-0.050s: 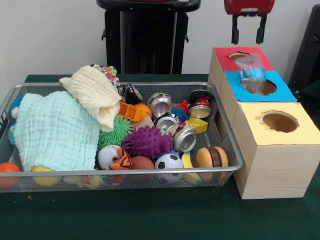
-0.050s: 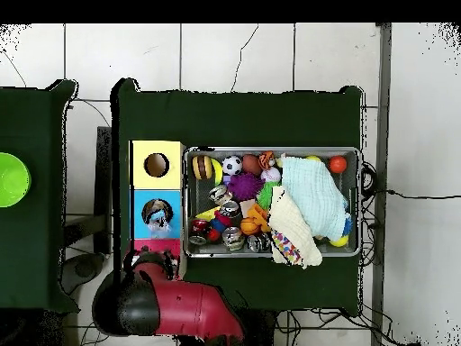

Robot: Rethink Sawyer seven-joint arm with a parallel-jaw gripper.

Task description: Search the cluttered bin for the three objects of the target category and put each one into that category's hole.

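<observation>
My gripper hangs open and empty at the top right, above the red and blue holes of the wooden box. Just below it a blurred clear plastic bottle sits at the mouth of the blue hole, free of the fingers; the overhead view shows the bottle inside that hole. Several silver cans lie in the wire bin: one near the back, one in the middle, one nearer the front, and a red-labelled one at the right.
The box's yellow hole is nearest the camera. The bin also holds a mint cloth, a cream cloth, a purple spiky ball, a soccer ball, a toy burger and other toys. The red arm reaches over the box.
</observation>
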